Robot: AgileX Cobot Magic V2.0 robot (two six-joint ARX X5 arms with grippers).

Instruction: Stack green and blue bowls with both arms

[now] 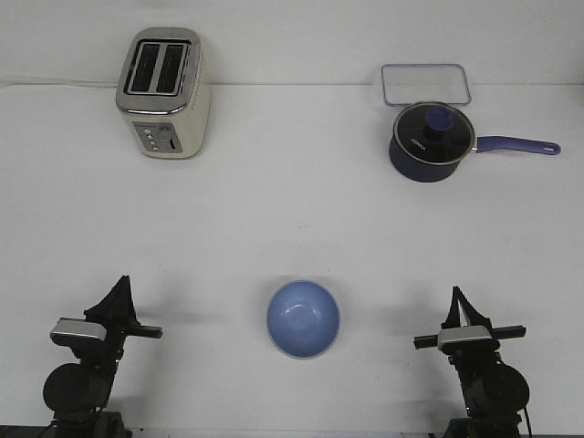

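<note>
Light periwinkle-blue matte bowl (303, 318) sits centred on bench (274, 219) between left hand (119, 294) and right hand (456, 306), reachable by either; both hands look pressed together, green bowl unseen.

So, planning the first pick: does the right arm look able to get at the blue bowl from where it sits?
Probably yes. The blue bowl sits upright between both arms, and bare table separates it from the right tool, with nothing in between.

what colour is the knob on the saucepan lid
Blue-purple, on the dark blue lidded saucepan's round lid knob; front view shows it best.
</note>
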